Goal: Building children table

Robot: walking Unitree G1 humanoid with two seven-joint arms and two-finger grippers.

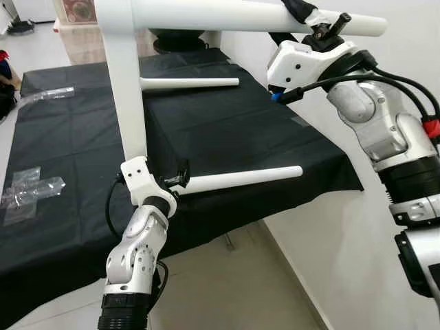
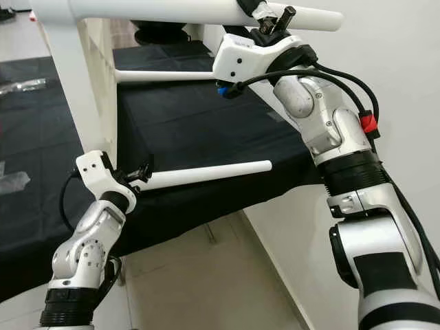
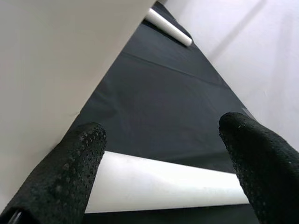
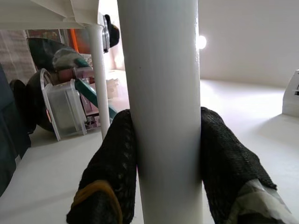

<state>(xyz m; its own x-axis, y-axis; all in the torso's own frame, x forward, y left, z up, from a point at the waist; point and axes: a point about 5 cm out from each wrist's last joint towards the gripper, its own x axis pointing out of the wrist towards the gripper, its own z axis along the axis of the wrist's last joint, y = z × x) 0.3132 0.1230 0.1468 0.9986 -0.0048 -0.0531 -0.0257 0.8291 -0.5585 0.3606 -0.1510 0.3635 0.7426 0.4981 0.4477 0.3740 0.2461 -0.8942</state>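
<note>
Nearest, the left gripper (image 1: 180, 180) straddles one round white table leg (image 1: 244, 179) at its base, fingers (image 3: 70, 172) apart, not touching. Up and across, the right gripper (image 2: 271, 20) is clamped on another leg (image 4: 163, 107). Four legs are visible, screwed into the white tabletop (image 1: 127, 89), tipped on edge over a black cloth (image 1: 220, 130). Judging by this, assembly is nearly done; righting remains.

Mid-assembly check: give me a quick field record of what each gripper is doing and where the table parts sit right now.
right gripper: shut on upper leg, held raised
left gripper: open, fingers straddling lower leg near its base
tabletop panel: on edge, legs pointing sideways
far legs: attached, untouched, over the black cloth
plastic wrap: on the cloth, robot's left
</note>
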